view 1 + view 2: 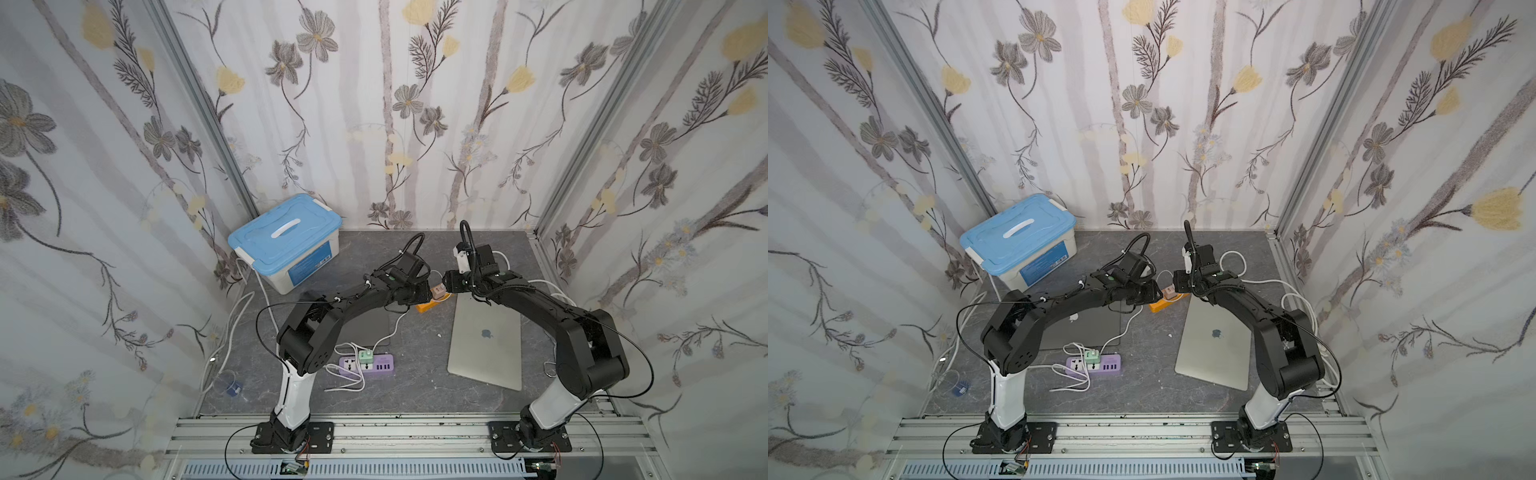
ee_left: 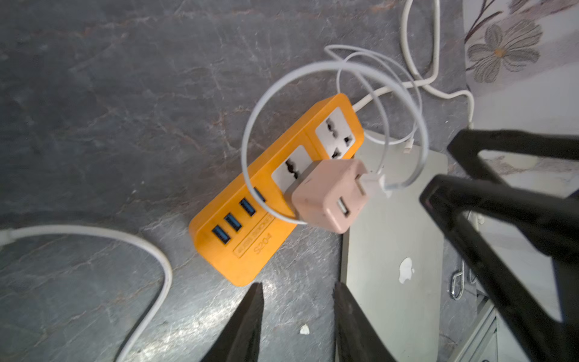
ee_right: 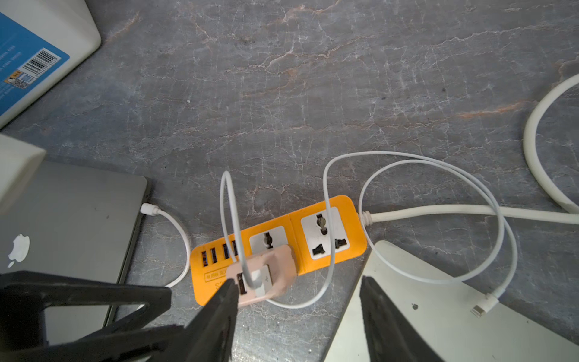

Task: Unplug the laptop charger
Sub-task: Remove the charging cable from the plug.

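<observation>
Two black robot arms met over a grey marbled counter (image 1: 419,386). Between them lay an orange power strip (image 2: 238,250) with a pink charger (image 2: 326,194) standing in one of its sockets. How deeply the charger sat could not be told. Its white cable (image 2: 250,141) looped up over the strip.

The left tool (image 2: 298,285) hung just beside the strip's USB end, its jaws narrow with a gap and nothing between them. It was probably on its way to pin the strip so that it would not lift.

The right tool (image 3: 298,280) stood wide. One finger (image 3: 219,313) was still short of the charger's side and the other was well apart, over a silver laptop (image 3: 454,313), so it gripped nothing yet. It seemed poised to close on the charger and pull it free. The cable's free end (image 3: 482,308) rested on that laptop.
</observation>
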